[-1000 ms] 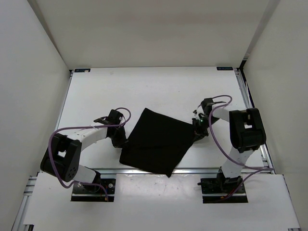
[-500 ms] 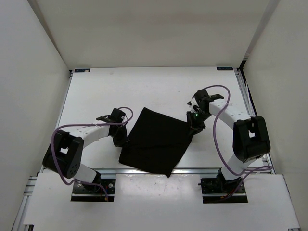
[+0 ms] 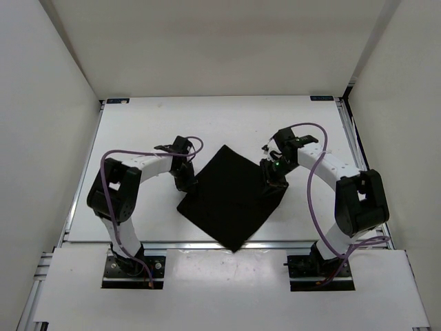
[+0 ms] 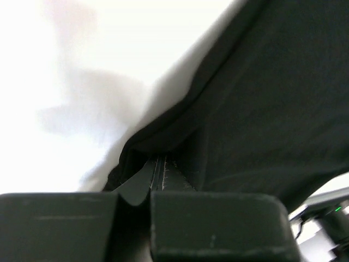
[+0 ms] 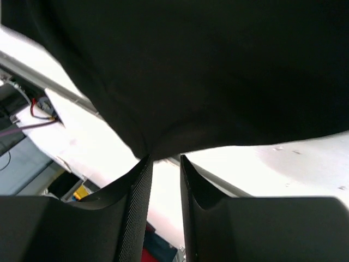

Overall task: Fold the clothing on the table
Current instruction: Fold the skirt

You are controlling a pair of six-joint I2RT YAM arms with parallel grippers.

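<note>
The black clothing [image 3: 233, 200] lies as a diamond on the white table [image 3: 227, 124], one corner reaching the near rail. My left gripper [image 3: 186, 182] sits at its left edge. In the left wrist view that gripper [image 4: 157, 173] is shut, its tips tucked under a raised lip of the clothing [image 4: 262, 98]. My right gripper [image 3: 273, 183] is at the garment's right edge. In the right wrist view its jaws [image 5: 165, 159] stand apart with bright table showing between them, and a fold of the clothing [image 5: 207, 71] ends just at the fingertips.
An aluminium rail [image 3: 207, 245] runs along the table's near edge, with both arm bases behind it. White walls enclose the left, right and far sides. Purple cables loop off both arms.
The right gripper opened and moved left along the garment's right edge. The left arm swung toward the far right with the fabric edge, and the clothing turned into a diamond.
</note>
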